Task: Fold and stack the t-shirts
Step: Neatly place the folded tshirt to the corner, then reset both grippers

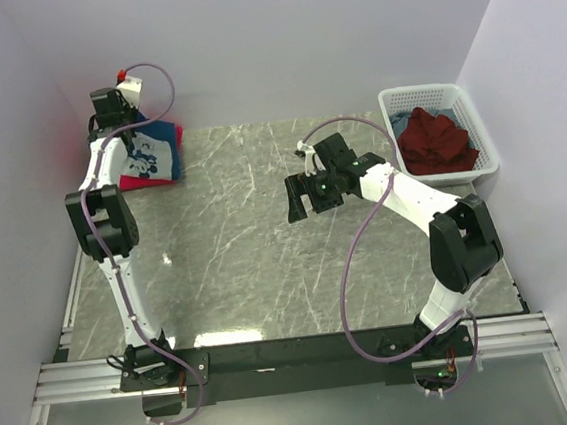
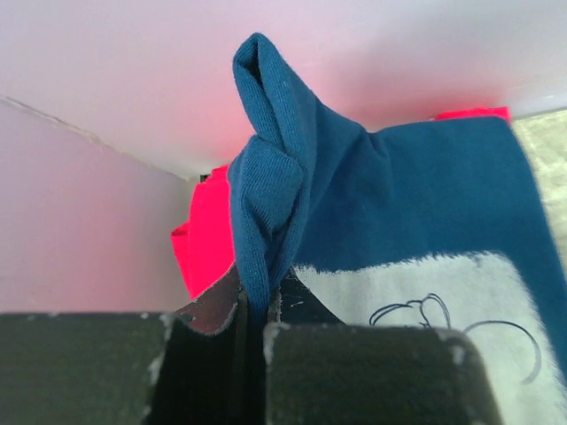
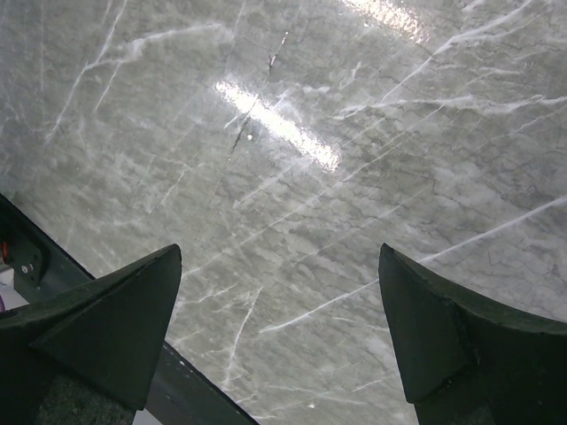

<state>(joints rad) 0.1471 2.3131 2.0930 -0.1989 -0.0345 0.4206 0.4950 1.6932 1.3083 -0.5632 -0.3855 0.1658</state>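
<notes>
At the far left corner of the table (image 1: 249, 276), I see my left tool (image 2: 254, 312) pinched tight on a bunched fold of the navy shirt (image 2: 425, 195). The shirt lies on a red shirt (image 2: 202, 243) close to the wall. My right tool (image 3: 279, 328) hangs wide open over the marble mid-table, holding nothing. A maroon shirt (image 1: 439, 137) sits heaped in the basket (image 1: 423, 92) at the far right.

Bright overhead light w/ glare on table (image 3: 292, 142); wrist-cam foregrounds blurred.
</notes>
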